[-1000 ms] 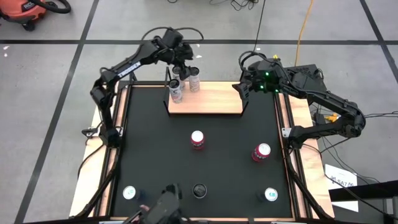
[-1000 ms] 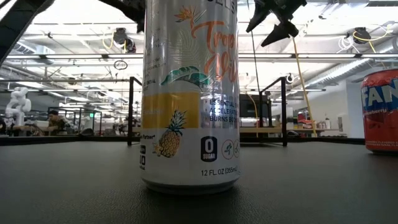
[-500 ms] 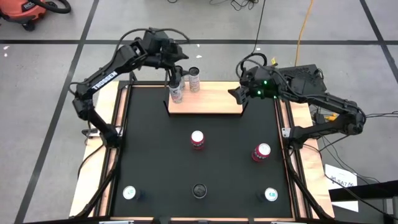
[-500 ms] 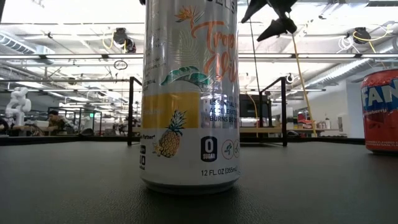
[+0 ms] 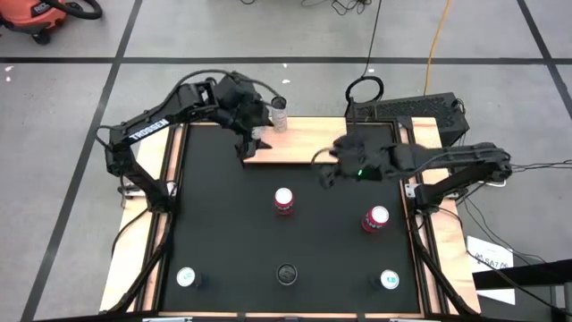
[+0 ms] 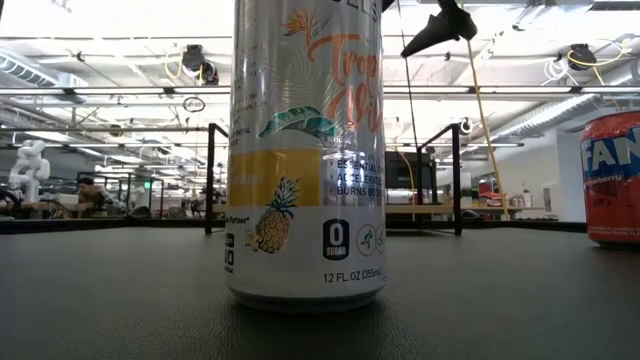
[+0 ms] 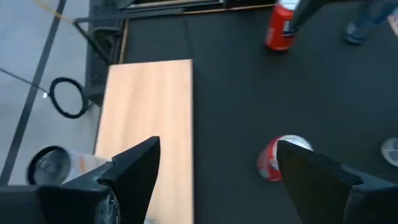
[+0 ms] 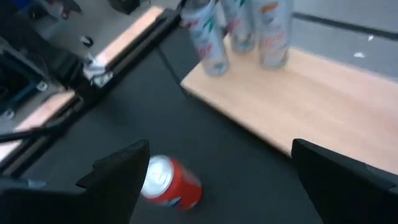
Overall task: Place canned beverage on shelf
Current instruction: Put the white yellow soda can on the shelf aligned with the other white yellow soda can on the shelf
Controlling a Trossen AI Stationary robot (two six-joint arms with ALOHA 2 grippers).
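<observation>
Pineapple can: a tall white can (image 6: 307,150) with a pineapple picture is standing at the near edge of the black tabletop (image 5: 223,233), showing from above as a dark ring (image 5: 286,273).
Blue-topped cans: one (image 5: 186,277) is sitting by the near left corner, another (image 5: 390,280) by the near right corner.
Red can, right: a red can (image 5: 374,218) is standing toward the right edge of the tabletop, well apart from the others.
Red can, middle: a second red can (image 5: 283,200) is standing mid-table, just in front of the shelf.
Right gripper: the right gripper (image 5: 327,167) is hanging above the tabletop by the shelf's near right end, between the two red cans; its fingers (image 8: 348,186) are standing spread apart with nothing between them.
Shelf: the light-wood shelf (image 5: 308,143) is lying at the far edge of the tabletop, most of its board bare.
Shelved cans: pale cans (image 8: 249,25) are standing upright at the shelf's left end, one (image 5: 279,114) clear at the far edge.
Left gripper: the left gripper (image 5: 253,136) is hovering over the shelf's left end beside those cans; its fingers (image 7: 134,168) are spread wide and gripping nothing.
</observation>
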